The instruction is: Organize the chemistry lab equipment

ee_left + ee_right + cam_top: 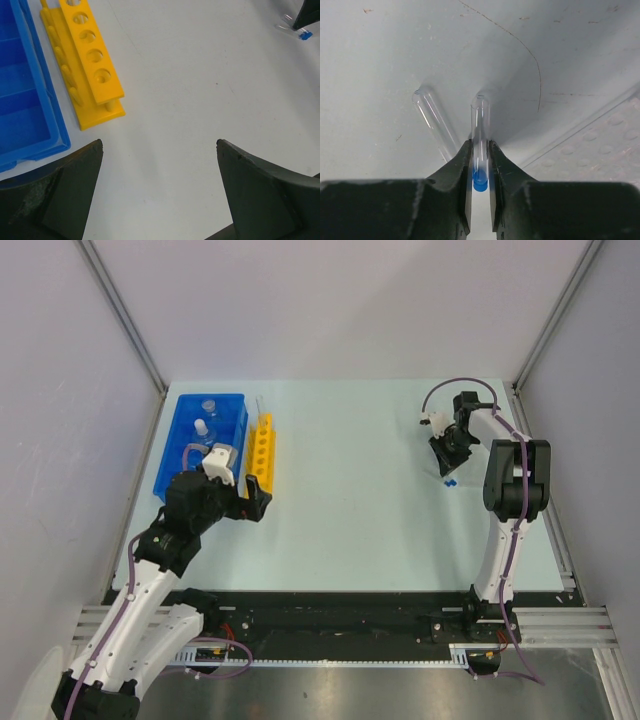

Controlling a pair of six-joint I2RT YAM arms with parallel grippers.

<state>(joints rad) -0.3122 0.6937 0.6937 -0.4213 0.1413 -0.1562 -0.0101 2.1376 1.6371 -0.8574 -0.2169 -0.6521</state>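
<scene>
My right claw [480, 147] is pinched almost shut on a thin blue-tipped tube [480, 117] low on the bench [385, 50], so I worry lifting could send the second tube [434, 120] just beside it rolling; my left claw [160, 145] hangs wide open, empty.

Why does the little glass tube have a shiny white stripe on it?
Right wrist view: light glints off the clear tube pinched in the right gripper, with soft grey shadow behind it. Left wrist view: the yellow rack looks crisp, no glare. Top view: the tube is too small to judge.
</scene>
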